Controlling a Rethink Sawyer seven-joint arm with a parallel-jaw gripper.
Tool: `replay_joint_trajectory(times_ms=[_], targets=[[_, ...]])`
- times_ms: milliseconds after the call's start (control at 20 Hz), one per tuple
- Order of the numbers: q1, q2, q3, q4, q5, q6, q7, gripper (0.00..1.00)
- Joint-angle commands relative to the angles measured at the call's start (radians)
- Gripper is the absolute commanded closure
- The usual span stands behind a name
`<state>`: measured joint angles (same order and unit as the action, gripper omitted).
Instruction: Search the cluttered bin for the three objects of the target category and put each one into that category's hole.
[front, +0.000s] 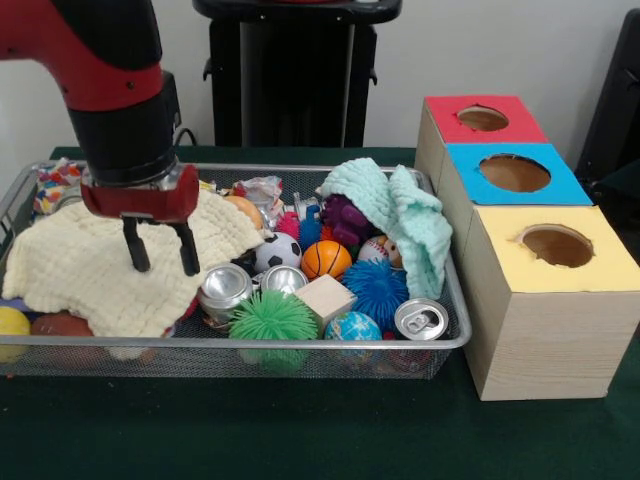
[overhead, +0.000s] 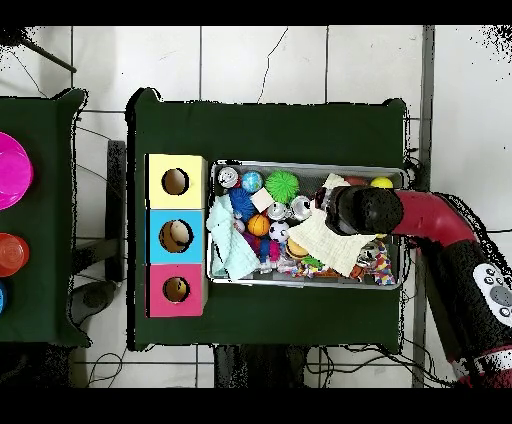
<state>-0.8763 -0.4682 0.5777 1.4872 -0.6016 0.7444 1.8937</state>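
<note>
Tool (front: 160, 250), fingers spread and empty, above cream cloth (front: 90, 265) hiding part of the wire bin (front: 455, 330).

Red/black arm (front: 110, 70) reaching down, claw (front: 160, 262) vertical, fingers apart, empty.

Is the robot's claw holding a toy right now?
No, the gripper hangs open and empty just above the yellow cloth in the wire bin.
</note>
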Motion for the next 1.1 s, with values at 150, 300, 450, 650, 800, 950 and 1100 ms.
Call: replay_joint_trajectory(times_ms=[150,300,450,650,800,950,1100], targets=[[0.043,0.213,0.052,-0.140,-0.134,-0.063,-0.295,0.00],[0.034,0.295,0.065,-0.182,-0.152,-0.099,-0.303,0.00],[0.027,0.360,0.076,-0.220,-0.158,-0.117,-0.315,0.00],[0.023,0.368,0.075,-0.206,-0.163,-0.136,-0.304,1.00],[0.036,0.352,0.064,-0.204,-0.174,-0.134,-0.290,1.00],[0.060,0.316,0.038,-0.193,-0.180,-0.119,-0.252,1.00],[0.091,0.261,-0.003,-0.163,-0.181,-0.113,-0.173,1.00]])
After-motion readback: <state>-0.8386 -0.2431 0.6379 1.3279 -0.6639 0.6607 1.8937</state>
